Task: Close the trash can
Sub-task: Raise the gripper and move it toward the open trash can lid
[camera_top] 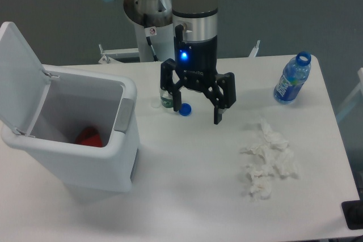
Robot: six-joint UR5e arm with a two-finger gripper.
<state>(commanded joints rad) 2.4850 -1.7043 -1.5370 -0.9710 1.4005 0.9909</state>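
The trash can [108, 157] is a large white bin at the left of the table. Its flat lid [20, 75] stands open, tilted up and back on the left side. A grey latch tab [124, 115] sits on its right rim. Something red [89, 137] lies inside. My gripper [193, 110] hangs over the middle of the table, to the right of the can and apart from it. Its black fingers [218, 111] are spread open with nothing between them.
A small clear bottle [166, 100] and a loose blue cap [184, 109] sit just behind the gripper. A blue-labelled water bottle [292, 79] without a cap stands at the far right. Crumpled white tissues [266, 160] lie at the front right.
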